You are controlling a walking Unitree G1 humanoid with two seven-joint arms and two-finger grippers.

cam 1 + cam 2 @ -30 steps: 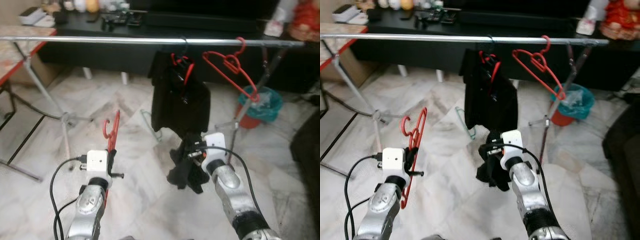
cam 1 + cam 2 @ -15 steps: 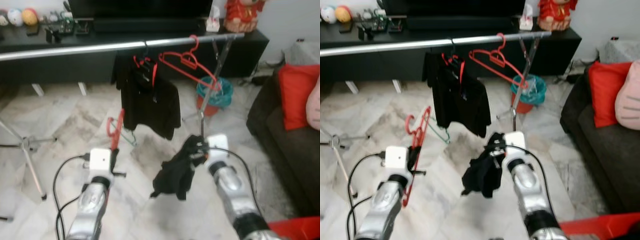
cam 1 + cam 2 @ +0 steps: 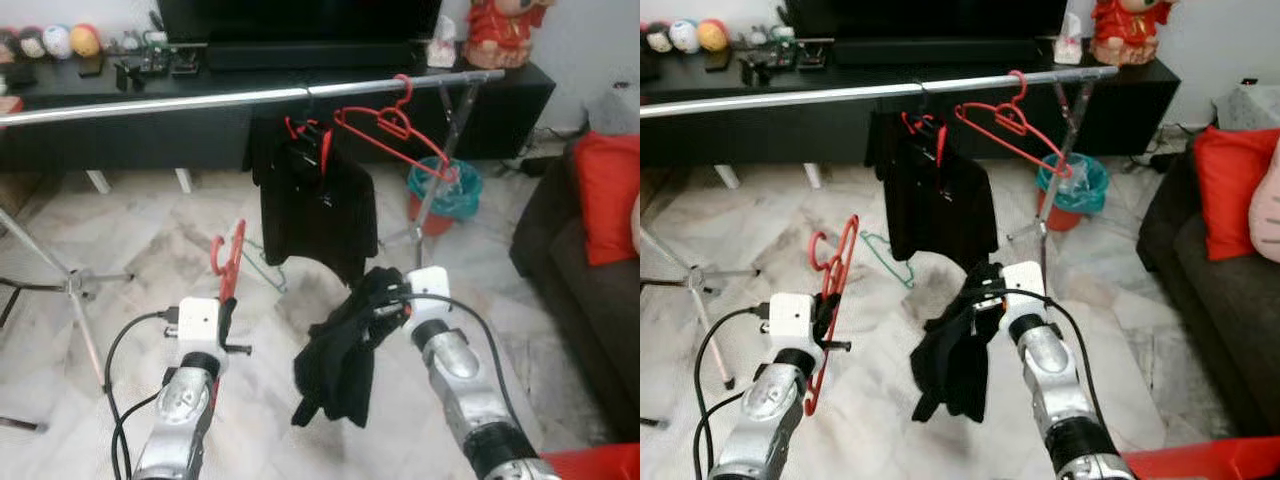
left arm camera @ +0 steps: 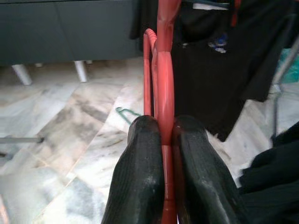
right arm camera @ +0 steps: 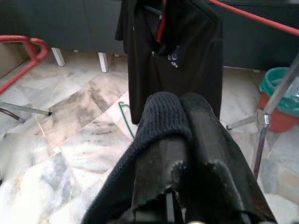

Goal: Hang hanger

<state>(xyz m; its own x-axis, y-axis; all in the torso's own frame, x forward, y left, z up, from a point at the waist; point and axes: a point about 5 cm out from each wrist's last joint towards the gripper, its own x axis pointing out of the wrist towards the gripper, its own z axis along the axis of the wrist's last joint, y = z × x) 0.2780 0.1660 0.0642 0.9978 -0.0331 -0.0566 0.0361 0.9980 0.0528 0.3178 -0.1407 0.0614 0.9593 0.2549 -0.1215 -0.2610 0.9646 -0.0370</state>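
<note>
Two loads in hand at once. Grips a red hanger (image 3: 228, 262) in the left gripper (image 4: 161, 128), black fingers clenched on its stem, hook upward, low and well short of the rail (image 3: 150, 103). Pinches a black garment (image 3: 335, 370) in the right gripper (image 5: 180, 100), fingers clamped tight on a fold of knit cloth.

Against a second ago: dangles longer and looser from the right gripper now, unfurled toward the floor rather than bunched under the wrist. Faces the rail from a shifted angle too, with a red cushion (image 3: 605, 190) at the right edge, so a turn of the body, not a move of the rack. Keeps the red hanger at much the same height as before.

Means, as a judgement, no progress on the hanging itself: needs a lift of the hook up to the rail, probably onto the bare stretch left of the black shirt (image 3: 318, 205) and the spare hanger (image 3: 400, 140) already hooked there.

Hard to make out: which part of the garment sits between the right fingers; the lower half of the held hanger, hidden behind the left wrist; the rail's left end, cut off by the frame.
</note>
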